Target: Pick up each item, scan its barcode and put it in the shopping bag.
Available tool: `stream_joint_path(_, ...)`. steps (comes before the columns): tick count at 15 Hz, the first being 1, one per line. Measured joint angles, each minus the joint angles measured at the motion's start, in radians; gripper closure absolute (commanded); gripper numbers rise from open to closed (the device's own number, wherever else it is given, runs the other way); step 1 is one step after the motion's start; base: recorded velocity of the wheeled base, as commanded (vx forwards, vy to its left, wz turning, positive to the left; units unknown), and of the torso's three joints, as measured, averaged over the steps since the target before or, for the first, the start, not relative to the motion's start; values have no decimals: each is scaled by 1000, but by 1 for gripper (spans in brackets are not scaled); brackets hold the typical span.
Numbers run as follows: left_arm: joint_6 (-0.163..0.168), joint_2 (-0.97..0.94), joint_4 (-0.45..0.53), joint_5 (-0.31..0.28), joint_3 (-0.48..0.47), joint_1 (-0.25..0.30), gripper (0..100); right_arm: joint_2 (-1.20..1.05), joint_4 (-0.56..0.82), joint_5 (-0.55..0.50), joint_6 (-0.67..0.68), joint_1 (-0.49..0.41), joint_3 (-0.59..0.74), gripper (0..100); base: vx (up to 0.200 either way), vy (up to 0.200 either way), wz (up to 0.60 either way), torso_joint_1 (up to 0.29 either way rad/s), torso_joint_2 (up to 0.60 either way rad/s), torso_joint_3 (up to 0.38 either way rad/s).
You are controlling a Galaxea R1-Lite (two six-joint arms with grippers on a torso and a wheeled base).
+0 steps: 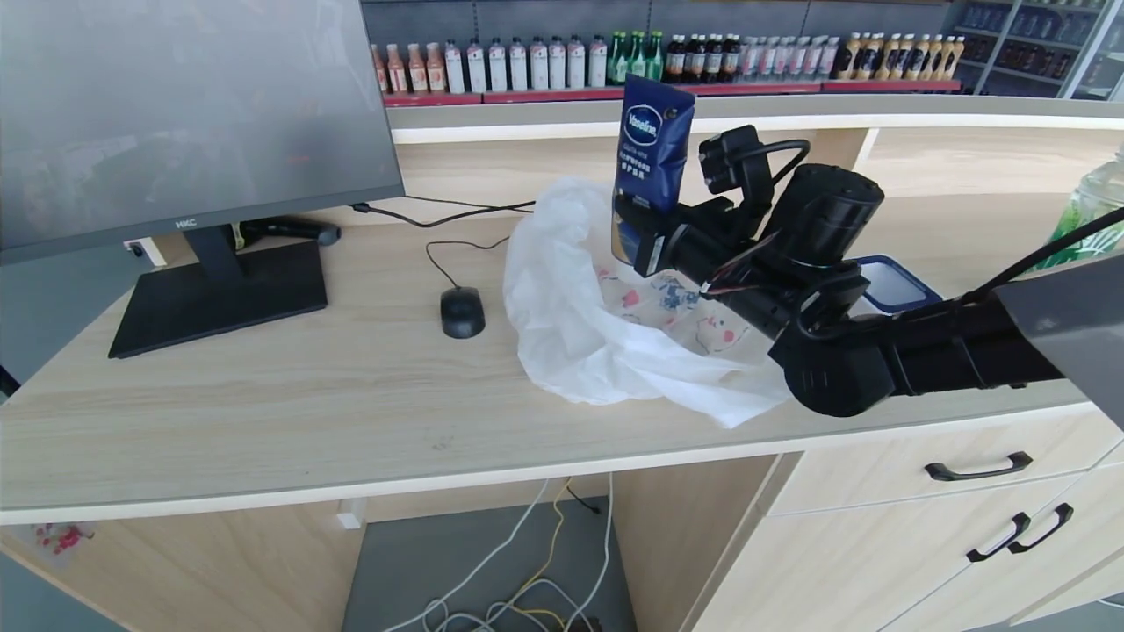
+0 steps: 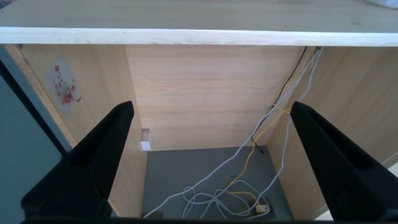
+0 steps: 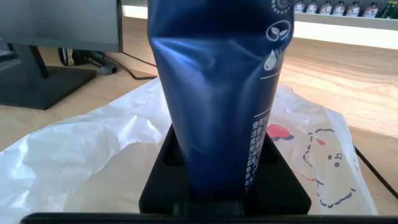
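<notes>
A dark blue tube [image 1: 652, 145] stands upright in my right gripper [image 1: 645, 237], which is shut on its lower end. Tube and gripper hang just above the far side of the white plastic shopping bag [image 1: 580, 325], which lies crumpled and open on the wooden counter [image 1: 307, 395]. In the right wrist view the blue tube [image 3: 217, 93] rises between the black fingers [image 3: 165, 168], with the shopping bag [image 3: 81, 155] spread beneath. My left gripper [image 2: 211, 168] is open below the counter's front edge, its two black fingers [image 2: 93, 168] wide apart and holding nothing.
A monitor [image 1: 176, 114] on a black stand is at the counter's left, with a black handheld device [image 1: 281, 230] behind it and a mouse [image 1: 462, 312] beside the bag. A blue-lidded container [image 1: 891, 283] and a green bottle [image 1: 1089, 206] sit far right. Cables [image 2: 249, 174] hang under the counter.
</notes>
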Motion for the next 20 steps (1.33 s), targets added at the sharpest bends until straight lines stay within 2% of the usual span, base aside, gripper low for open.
stream_joint_path(20,-1,0,0,0,0,0,0,109,-9,-9,51,8,-1,100,0,0,0,0,0,0)
